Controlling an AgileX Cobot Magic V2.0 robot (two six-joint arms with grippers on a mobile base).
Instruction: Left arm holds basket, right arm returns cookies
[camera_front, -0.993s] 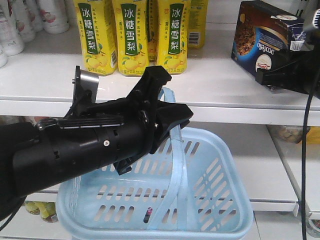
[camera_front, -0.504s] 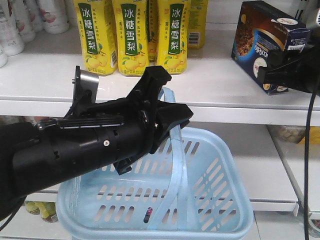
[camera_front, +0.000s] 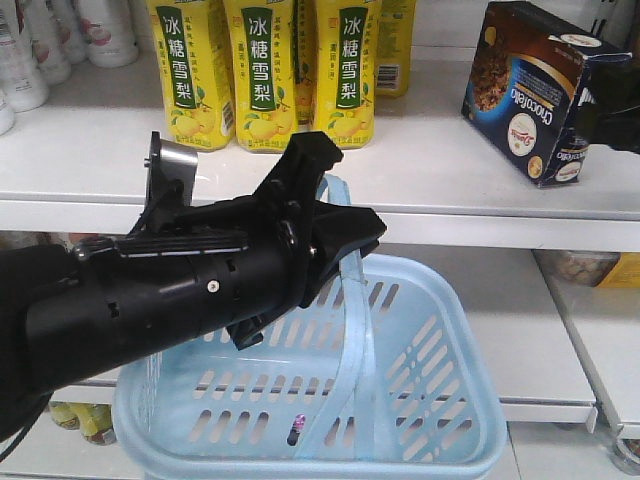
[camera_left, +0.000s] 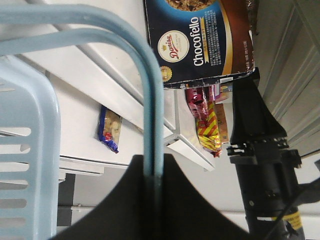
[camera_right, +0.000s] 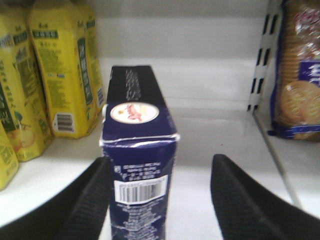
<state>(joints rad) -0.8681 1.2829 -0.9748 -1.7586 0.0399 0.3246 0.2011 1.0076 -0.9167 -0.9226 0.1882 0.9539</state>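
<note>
Front view: left gripper (camera_front: 335, 215) clamped on the basket (camera_front: 420, 400) handle, centre frame; cookies (camera_front: 525, 90) standing on the shelf, upper right.

Left wrist: handle pinched.

Right wrist: right gripper (camera_right: 160, 200) spread, box released, it seems. Next: retreat without tipping it.

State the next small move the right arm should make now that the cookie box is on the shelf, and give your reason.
Probably draw the right gripper straight back from the shelf. Its fingers stand open with the cookie box on the white shelf between them, nearer the left finger; whether that finger touches it is unclear, so a straight pull-back seems least likely to tip it. The left gripper holds the basket handle.
</note>
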